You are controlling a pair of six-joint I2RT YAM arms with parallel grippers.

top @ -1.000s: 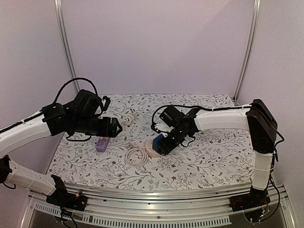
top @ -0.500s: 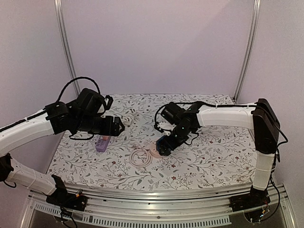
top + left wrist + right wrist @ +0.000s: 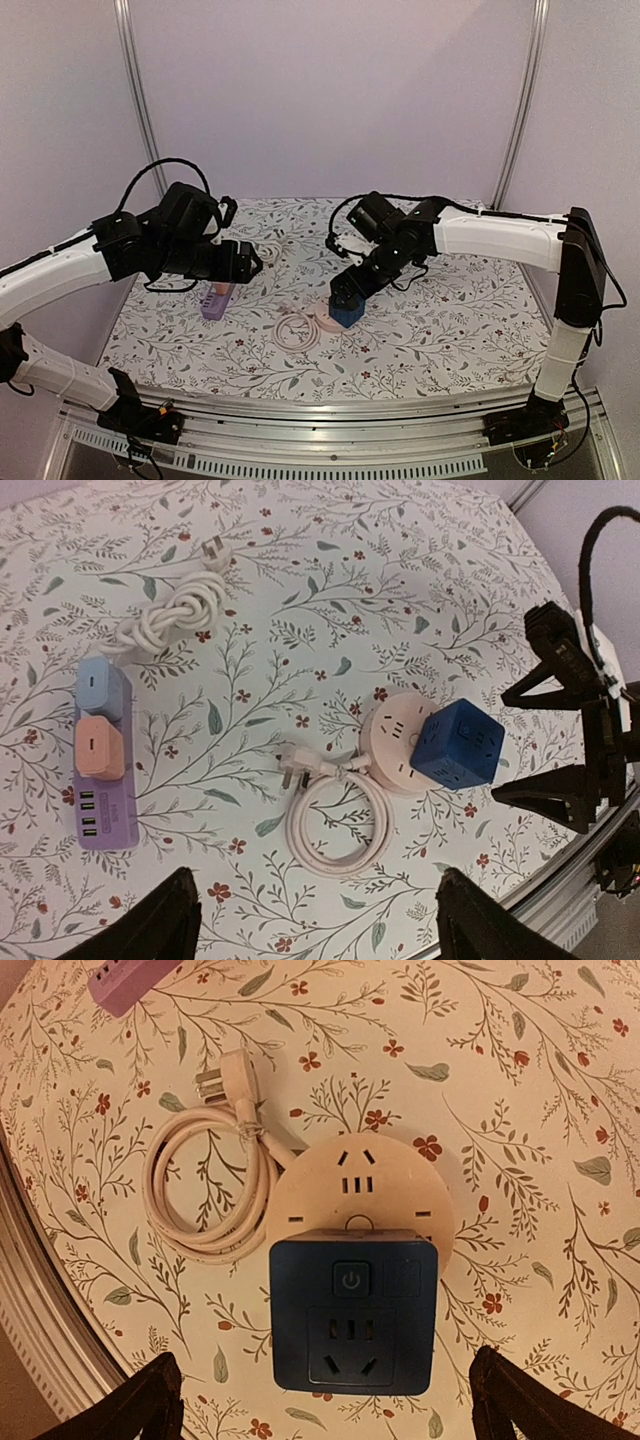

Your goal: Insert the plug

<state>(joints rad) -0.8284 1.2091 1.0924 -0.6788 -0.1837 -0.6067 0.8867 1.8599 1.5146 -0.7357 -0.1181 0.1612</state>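
Blue cube adapter point(image 3: 352, 1312) sits overlapping one edge of round cream socket point(image 3: 360, 1175) mid-desk point(image 3: 540, 1110), switch and outlet facing up, prongs hidden underneath; right gripper point(image 3: 330, 1400) and left gripper point(image 3: 320, 930) jaws spread, empty.

cream fabric worktop point(image 3: 420, 570): grey-green leaf sprigs, small red flowers. dark blue plastic cube socket point(image 3: 457, 744). pale pink round socket disc point(image 3: 388, 730), coiled cord point(image 3: 158, 1185) same pink. lilac plastic power strip point(image 3: 105, 820) with light-blue adapter point(image 3: 100, 685) and peach adapter point(image 3: 98, 748). white bundled cable point(image 3: 175, 615).
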